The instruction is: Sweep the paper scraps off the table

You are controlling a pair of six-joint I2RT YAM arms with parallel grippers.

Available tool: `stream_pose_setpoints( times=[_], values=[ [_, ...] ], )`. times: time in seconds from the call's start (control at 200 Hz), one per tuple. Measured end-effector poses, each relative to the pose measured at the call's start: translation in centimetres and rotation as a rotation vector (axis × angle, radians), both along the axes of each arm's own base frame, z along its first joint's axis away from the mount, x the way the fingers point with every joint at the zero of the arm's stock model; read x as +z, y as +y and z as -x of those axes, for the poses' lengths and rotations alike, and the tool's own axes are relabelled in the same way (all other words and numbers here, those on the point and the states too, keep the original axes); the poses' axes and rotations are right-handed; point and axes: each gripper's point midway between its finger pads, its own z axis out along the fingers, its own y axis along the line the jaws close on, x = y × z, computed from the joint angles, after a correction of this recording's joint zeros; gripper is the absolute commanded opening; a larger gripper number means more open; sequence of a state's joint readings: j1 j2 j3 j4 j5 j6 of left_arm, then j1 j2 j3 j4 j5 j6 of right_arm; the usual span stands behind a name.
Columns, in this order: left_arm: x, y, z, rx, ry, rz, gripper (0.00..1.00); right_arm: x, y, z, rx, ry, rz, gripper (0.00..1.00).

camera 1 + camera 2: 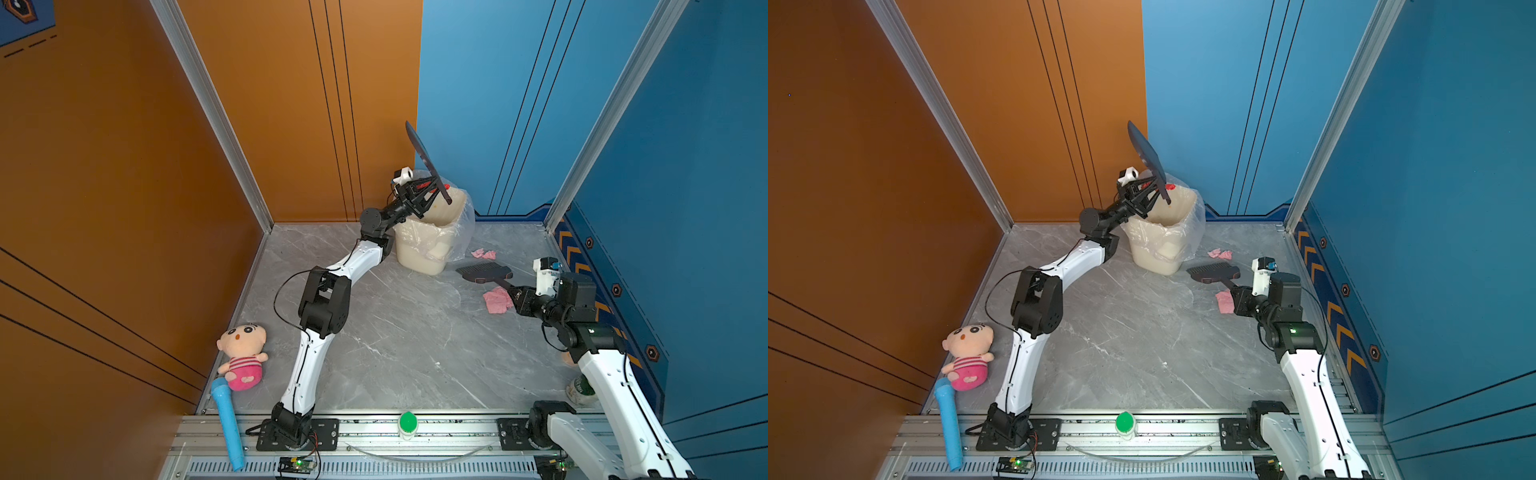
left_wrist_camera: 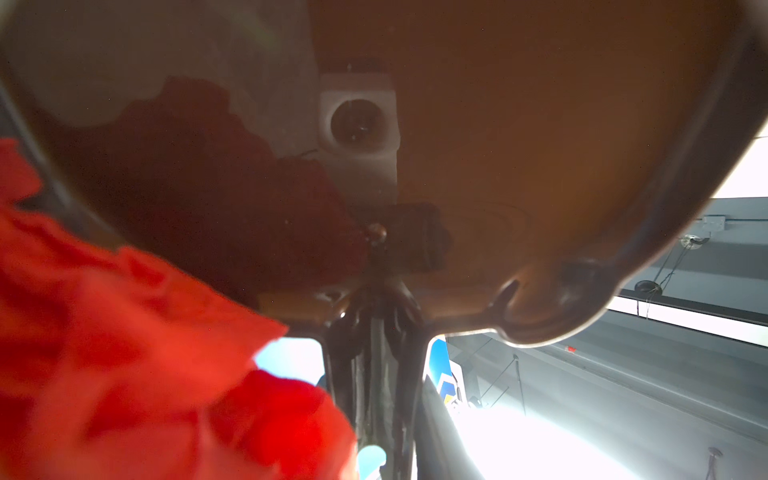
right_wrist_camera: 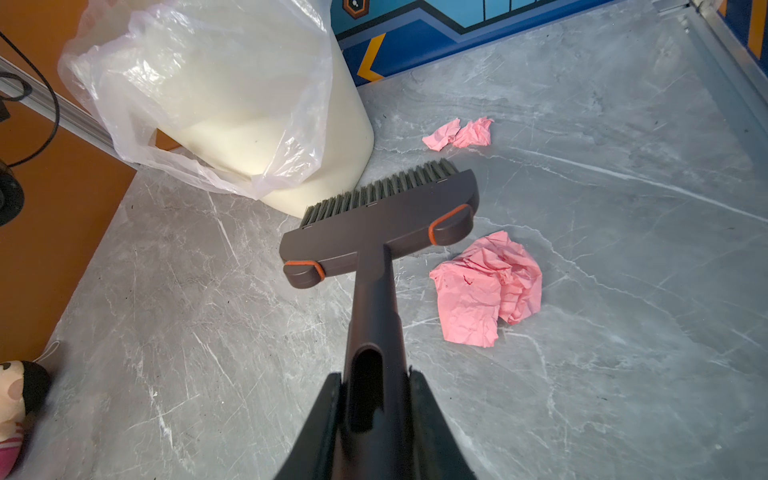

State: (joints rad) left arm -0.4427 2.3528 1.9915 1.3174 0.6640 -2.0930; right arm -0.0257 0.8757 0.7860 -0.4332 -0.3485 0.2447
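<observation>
Grey table (image 1: 395, 353), pink scraps (image 3: 490, 286) – brush (image 3: 378, 224) beside

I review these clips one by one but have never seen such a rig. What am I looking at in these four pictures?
Two white robot arms are bolted to the front rail of a grey table. Two pictures come from one overhead camera pair and show nearly the same scene; the other two come from cameras on the arms' wrists.

In both top views the left gripper holds a dark dustpan tipped over a cream bin lined with a plastic bag. Its wrist view shows the pan's inside close up, with a red scrap sliding out.

The right gripper is shut on a brush whose bristles hang above the table beside the bin.

Pink scraps remain beside the brush. A doll and a blue tube lie at the left front corner.
</observation>
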Motion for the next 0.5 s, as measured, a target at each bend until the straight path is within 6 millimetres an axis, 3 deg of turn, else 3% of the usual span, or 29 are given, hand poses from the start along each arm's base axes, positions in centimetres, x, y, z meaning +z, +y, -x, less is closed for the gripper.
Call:
stream_pose_setpoints(
  times=[0.275,0.501],
  values=[
    [0.1,-0.06,0.08,0.014,0.004,0.03,0.0,0.82,-0.22,0.28,-0.011,-0.031,0.008,0.0],
    [-0.36,-0.36,-0.06,0.009,0.021,0.017,0.0,0.21,-0.24,0.34,-0.012,-0.021,0.009,0.0]
  ],
)
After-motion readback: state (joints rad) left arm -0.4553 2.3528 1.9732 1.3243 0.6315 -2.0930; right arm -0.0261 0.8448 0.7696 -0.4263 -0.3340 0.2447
